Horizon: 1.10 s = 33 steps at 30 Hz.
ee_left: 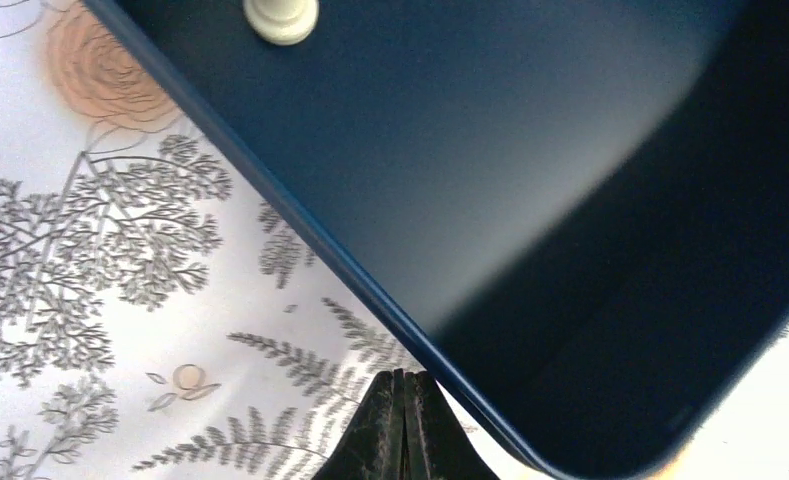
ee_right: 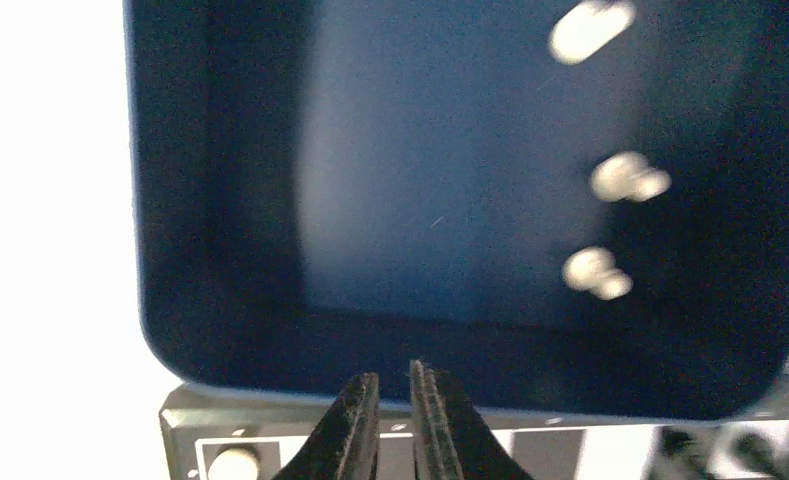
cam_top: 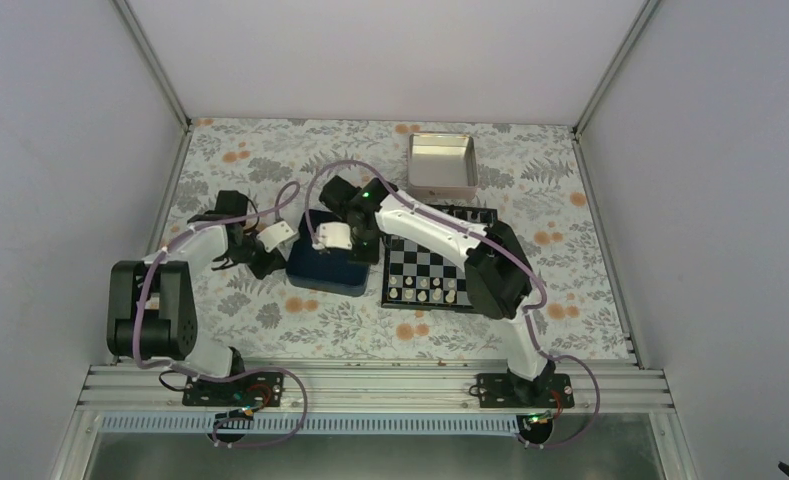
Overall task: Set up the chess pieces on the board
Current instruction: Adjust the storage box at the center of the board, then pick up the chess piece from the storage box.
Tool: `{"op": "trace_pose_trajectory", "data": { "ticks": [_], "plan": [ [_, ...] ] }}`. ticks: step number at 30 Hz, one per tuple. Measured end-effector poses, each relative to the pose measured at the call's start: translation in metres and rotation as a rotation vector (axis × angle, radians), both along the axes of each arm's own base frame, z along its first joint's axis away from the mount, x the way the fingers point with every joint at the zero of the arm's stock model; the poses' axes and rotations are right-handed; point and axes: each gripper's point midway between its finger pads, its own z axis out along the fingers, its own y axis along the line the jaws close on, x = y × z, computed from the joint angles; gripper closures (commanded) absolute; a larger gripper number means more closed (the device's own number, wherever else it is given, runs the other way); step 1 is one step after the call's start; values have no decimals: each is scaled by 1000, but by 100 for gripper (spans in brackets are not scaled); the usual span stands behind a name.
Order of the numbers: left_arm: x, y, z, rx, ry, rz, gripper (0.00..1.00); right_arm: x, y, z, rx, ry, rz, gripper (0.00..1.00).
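Observation:
The chequered board [cam_top: 425,268] lies right of a dark blue tray [cam_top: 326,266]. Several white chess pieces [cam_top: 423,295] stand on its near rows. In the right wrist view three white pieces [ee_right: 628,178] lie in the tray [ee_right: 220,200], blurred. My right gripper [ee_right: 394,378] hovers over the tray's right wall with its jaws a narrow gap apart and nothing between them; the board's rim [ee_right: 270,425] and one white piece [ee_right: 235,462] show below. My left gripper [ee_left: 400,378] is shut and empty on the cloth beside the tray's rim [ee_left: 300,235]. One white piece [ee_left: 281,15] lies in the tray there.
A silver tin [cam_top: 443,165] stands at the back, behind the board. The table has a floral cloth [cam_top: 270,320] and grey walls on three sides. My right arm [cam_top: 440,232] reaches across the board's far left corner.

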Motion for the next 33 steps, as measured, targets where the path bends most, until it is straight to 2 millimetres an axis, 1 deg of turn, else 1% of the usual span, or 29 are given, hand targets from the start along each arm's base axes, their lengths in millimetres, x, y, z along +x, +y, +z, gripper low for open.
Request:
{"op": "trace_pose_trajectory", "data": {
  "ticks": [3, 5, 7, 9, 11, 12, 13, 14, 15, 16, 18, 21, 24, 27, 30, 31, 33],
  "plan": [
    [-10, -4, 7, -13, -3, -14, 98, 20, 17, 23, 82, -64, -8, 82],
    [-13, -5, 14, -15, -20, -16, 97, 30, 26, 36, 128, -98, -13, 77],
    [-13, -5, 23, -14, -52, -15, 96, 43, 33, 49, 171, -128, -27, 76],
    [-12, -5, 33, -13, -89, -11, 92, 53, 39, 54, 194, -145, -39, 75],
    [-11, -3, 41, -7, -118, -5, 86, 66, 44, 51, 207, -158, -54, 71],
    [-10, -2, 44, -3, -132, 3, 77, 71, 45, 46, 207, -158, -63, 68],
    [-9, 1, 47, 4, -144, 12, 61, 76, 46, 42, 208, -160, -69, 65],
    [-7, 4, 49, 15, -157, 29, 46, 79, 45, 32, 193, -149, -76, 63],
    [-4, 9, 51, 28, -170, 52, 37, 80, 45, 23, 182, -140, -77, 59],
    [2, 17, 53, 48, -196, 96, 32, 82, 44, 14, 170, -130, -79, 55],
    [8, 29, 55, 65, -214, 151, 24, 83, 43, 6, 164, -112, -82, 51],
    [22, 51, 62, 70, -260, 265, 2, 79, 47, 4, 187, -83, -58, 45],
    [32, 65, 72, 64, -307, 335, 0, 76, 55, 9, 222, -70, -34, 38],
    [38, 67, 80, 48, -341, 362, 0, 77, 64, 14, 258, -66, -18, 28],
    [42, 65, 84, 23, -356, 378, 0, 80, 75, 13, 291, -63, 0, 27],
    [44, 65, 86, 15, -360, 383, 0, 80, 77, 9, 297, -58, 3, 27],
    [46, 64, 88, 3, -370, 394, 0, 80, 81, 2, 304, -45, 7, 23]
  ]
}}
